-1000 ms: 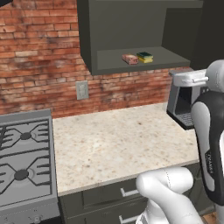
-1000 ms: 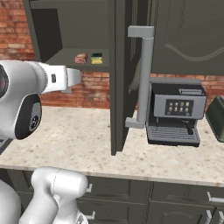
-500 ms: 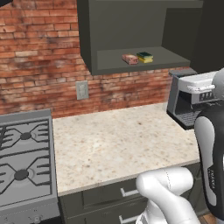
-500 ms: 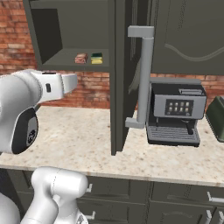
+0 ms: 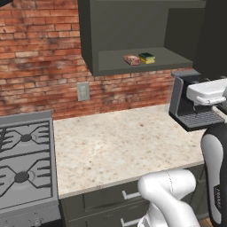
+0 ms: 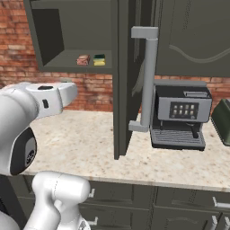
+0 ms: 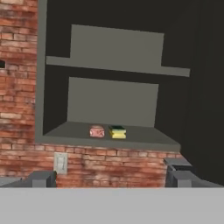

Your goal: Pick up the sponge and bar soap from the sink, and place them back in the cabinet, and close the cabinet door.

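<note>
- Red brick wall (image 5: 40, 53) behind speckled counter (image 5: 119, 142); stove (image 5: 24, 164) at left, coffee machine (image 6: 179, 114) at right
- Cabinet (image 5: 133, 31) open, cabinet door (image 6: 123, 76) swung outward
- Bar soap (image 7: 96, 131) beside sponge (image 7: 117, 132) on lower shelf
- Gripper (image 7: 111, 177) spread wide, empty, facing shelf

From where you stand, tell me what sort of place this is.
A home kitchen, rendered: a gas stove beside a speckled stone counter, an espresso machine against a brick wall, and an open wall cabinet.
</note>
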